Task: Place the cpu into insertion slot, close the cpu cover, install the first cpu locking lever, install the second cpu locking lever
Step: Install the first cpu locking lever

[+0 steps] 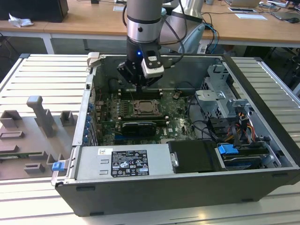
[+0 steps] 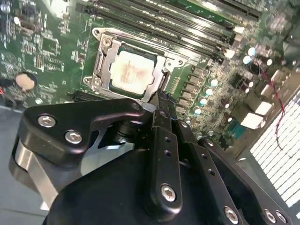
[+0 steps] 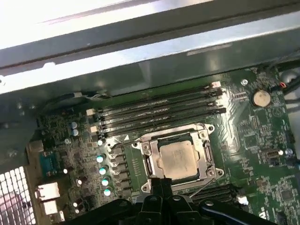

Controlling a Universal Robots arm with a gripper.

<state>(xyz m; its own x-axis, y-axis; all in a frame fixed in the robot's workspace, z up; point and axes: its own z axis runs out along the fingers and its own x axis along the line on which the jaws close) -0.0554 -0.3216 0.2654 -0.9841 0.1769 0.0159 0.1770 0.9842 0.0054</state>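
Hovering inside the open computer case [image 1: 187,199], the gripper [image 1: 139,85] hangs just at the twelve o'clock edge of the socket [image 1: 134,111] in the exterior view, its fingers [image 2: 165,117] clenched together on nothing. The chip [image 2: 132,72] lies flat in the socket, pale top showing, with the metal cover [image 2: 104,63] folded down around it. A long black card [image 1: 139,126] sits at the socket's six o'clock in the same view, just beside it.
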